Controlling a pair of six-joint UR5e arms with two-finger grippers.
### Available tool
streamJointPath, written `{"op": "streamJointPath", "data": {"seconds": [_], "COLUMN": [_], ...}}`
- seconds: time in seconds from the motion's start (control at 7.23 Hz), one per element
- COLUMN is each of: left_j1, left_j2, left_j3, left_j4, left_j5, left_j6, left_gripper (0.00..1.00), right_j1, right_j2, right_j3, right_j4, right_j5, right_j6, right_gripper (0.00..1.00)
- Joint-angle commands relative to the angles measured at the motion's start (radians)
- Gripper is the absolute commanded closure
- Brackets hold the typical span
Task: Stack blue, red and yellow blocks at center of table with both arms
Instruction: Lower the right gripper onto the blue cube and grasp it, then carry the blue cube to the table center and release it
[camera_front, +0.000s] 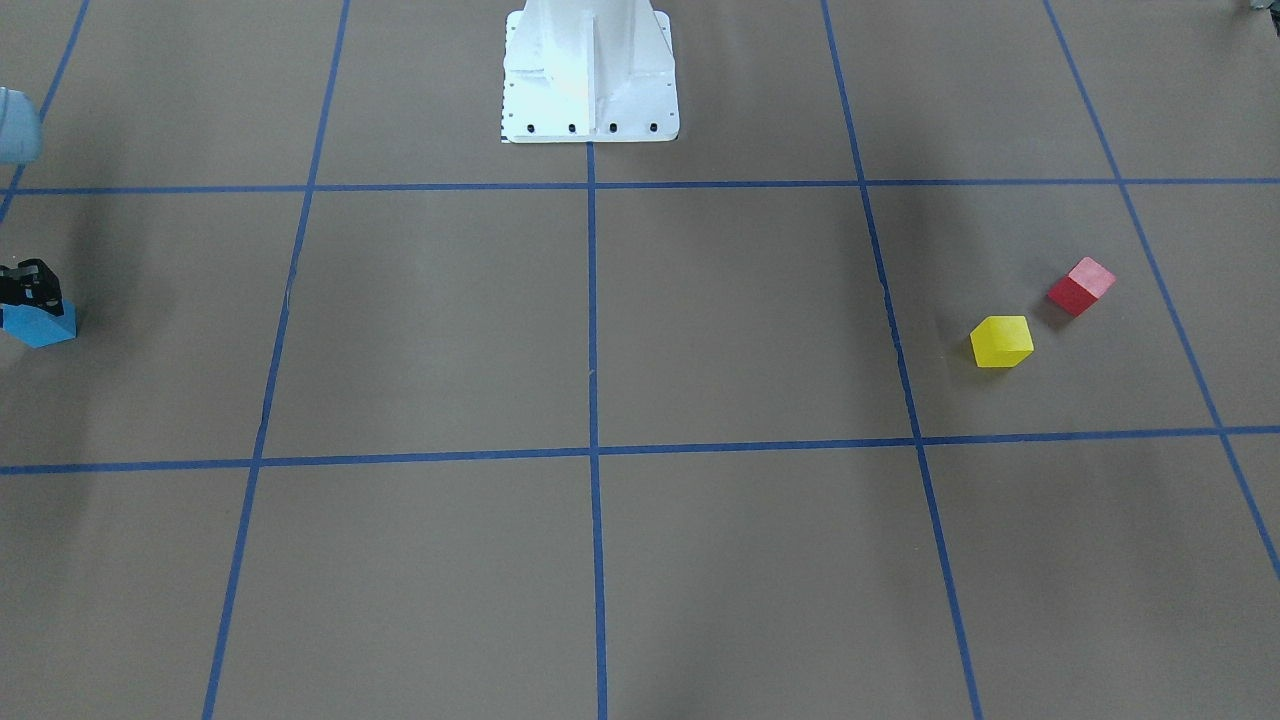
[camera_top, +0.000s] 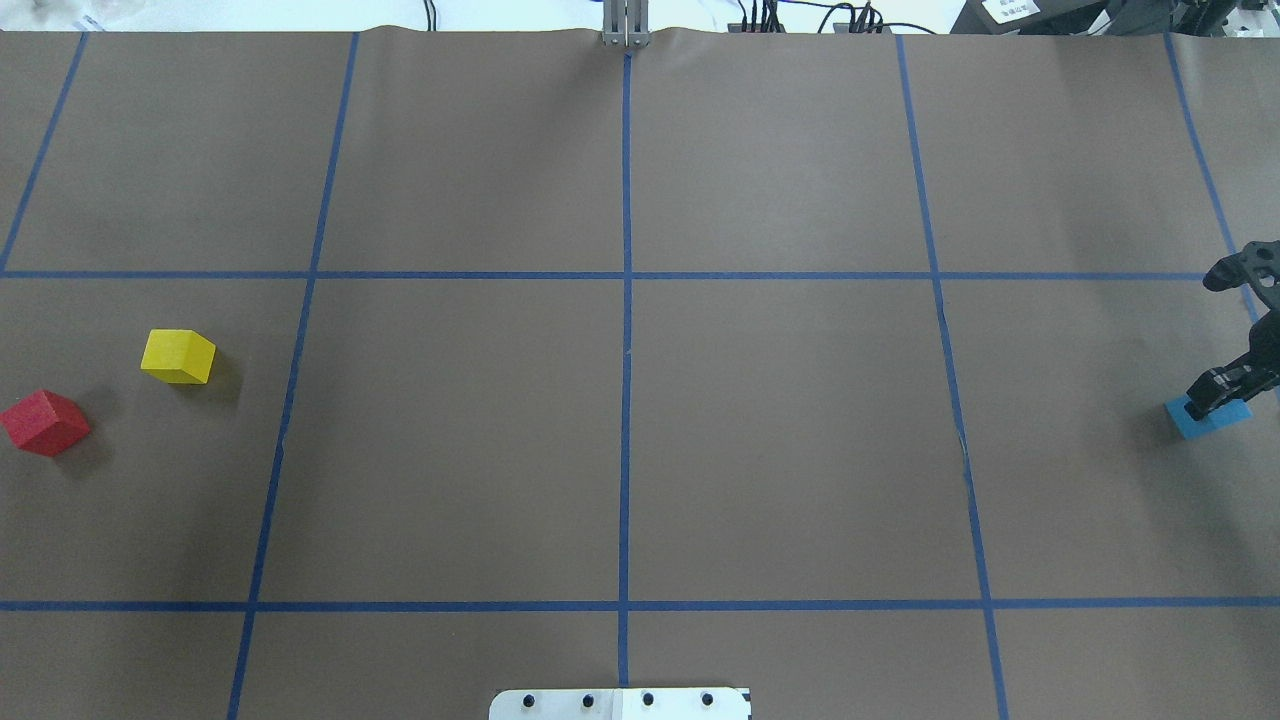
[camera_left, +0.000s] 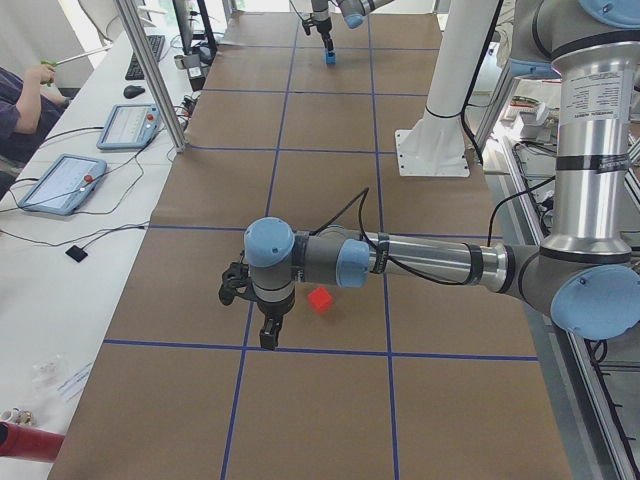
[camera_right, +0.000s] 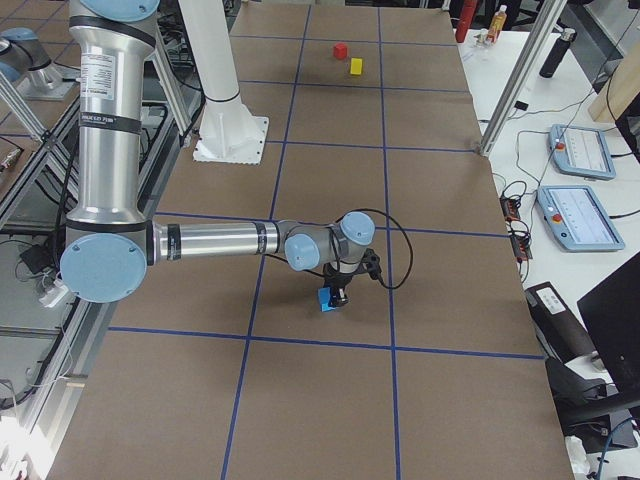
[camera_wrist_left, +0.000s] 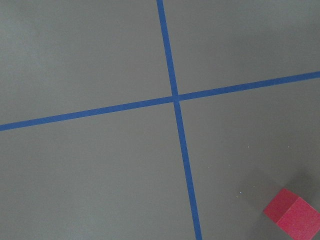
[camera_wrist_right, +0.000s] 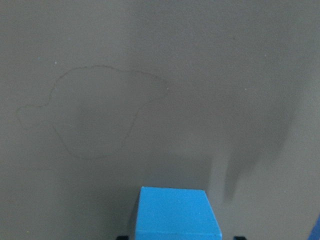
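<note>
One small matte light-blue cube (camera_top: 1210, 417) sits clamped in the right tool (camera_top: 1222, 392) on the brown taped counter. The left tool (camera_left: 268, 335) hangs beside the red cube (camera_left: 320, 299); I cannot tell its state.

arms (camera_right: 210, 240): silver-grey tubes | pale blue joint caps | black cable | black jaws

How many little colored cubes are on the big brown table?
3. The small matte light blue cube sits on the table's right side, under the right gripper. The bright yellow cube and red cube sit apart on the left side. None seem hidden.
</note>
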Motion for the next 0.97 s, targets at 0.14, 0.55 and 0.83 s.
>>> {"op": "streamJointPath", "data": {"seconds": [0.14,0.55,0.83], "left_j1": [0.0,0.0,0.0], "left_j2": [0.0,0.002,0.002], "left_j3": [0.002,0.005,0.011], "left_j4": [-0.002,-0.002,-0.002], "left_j5": [-0.002,-0.002,-0.002], "left_j6": [0.002,0.003,0.005], "left_gripper": [0.0,0.0,0.0], "right_j1": [0.024,-0.2,-0.351], "right_j2": [0.234,0.693,0.891], "right_j3": [0.17,0.101,-0.149], "right_j4": [-0.41,-0.713,-0.49], "right_j5": [0.063,0.054,0.039], "right_j6": [0.001,0.384,0.69], "right_gripper": [1.0,1.0,1.0]}}
